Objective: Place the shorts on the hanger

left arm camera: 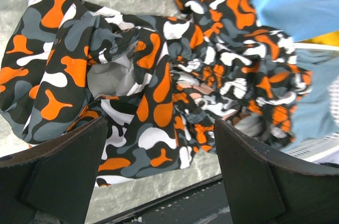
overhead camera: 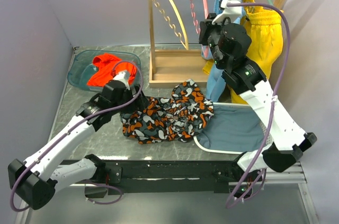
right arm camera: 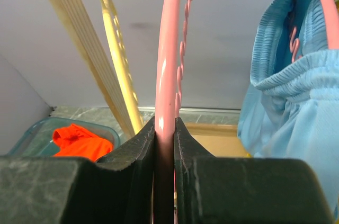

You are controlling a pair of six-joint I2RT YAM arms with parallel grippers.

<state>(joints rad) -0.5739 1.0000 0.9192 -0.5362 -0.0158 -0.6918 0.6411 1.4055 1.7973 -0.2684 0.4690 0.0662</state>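
Bright, even light over the top view; only soft, faint shadows on the counter point(overhead camera: 71, 97). Left wrist: the shorts point(left arm camera: 159, 86) show a crisp print at centre, while the left pincer point(left arm camera: 161, 128) sits dark and blurred along the bottom edge. Right wrist: a white glare streak runs down the hanger point(right arm camera: 165, 75), and the right pincer point(right arm camera: 165, 123) is murky, out of focus.

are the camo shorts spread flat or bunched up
Bunched up. The shorts lie in a crumpled heap, the cloth gathered in ruffles and deep folds in the left wrist view.
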